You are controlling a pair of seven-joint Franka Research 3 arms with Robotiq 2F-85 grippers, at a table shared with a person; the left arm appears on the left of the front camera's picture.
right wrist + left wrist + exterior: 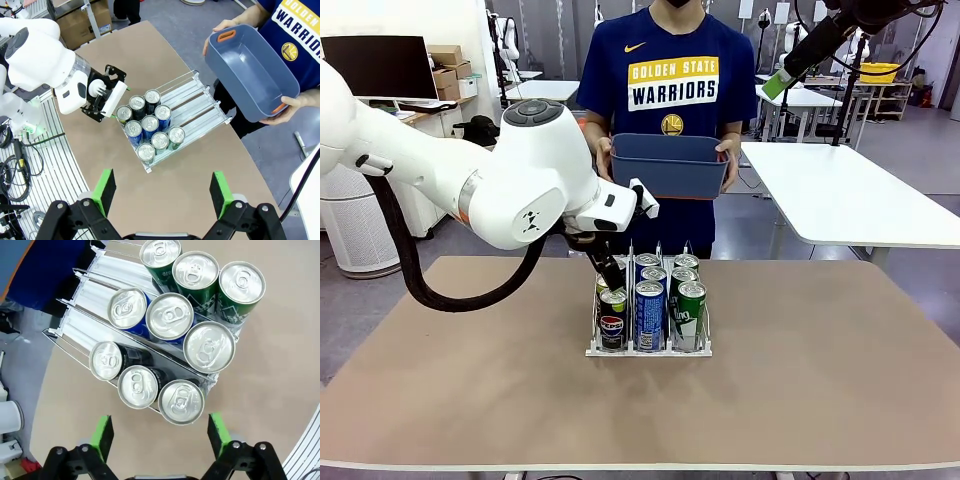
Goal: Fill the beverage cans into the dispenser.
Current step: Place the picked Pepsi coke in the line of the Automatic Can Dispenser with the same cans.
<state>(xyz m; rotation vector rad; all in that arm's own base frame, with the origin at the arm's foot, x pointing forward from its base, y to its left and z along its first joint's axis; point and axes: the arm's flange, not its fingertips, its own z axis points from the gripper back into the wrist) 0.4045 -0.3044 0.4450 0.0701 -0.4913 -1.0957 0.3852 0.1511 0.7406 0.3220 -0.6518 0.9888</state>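
1. Nine cans stand in the dispenser (75,315) – three black (181,401), three blue (209,347), three green (242,284) – one colour per lane, all upright.
2. The cans crowd the near end of the rack, which sits mid-table (820,400); the far ends of the lanes are bare.
3. The left gripper (159,432) hovers just above the black lane, jaws spread wide and gripping nothing.
4. The right gripper (162,192) hangs high over the table, fingers likewise apart and empty.
5. A person across the table holds one blue bin (668,165) in both hands – nothing inside it.
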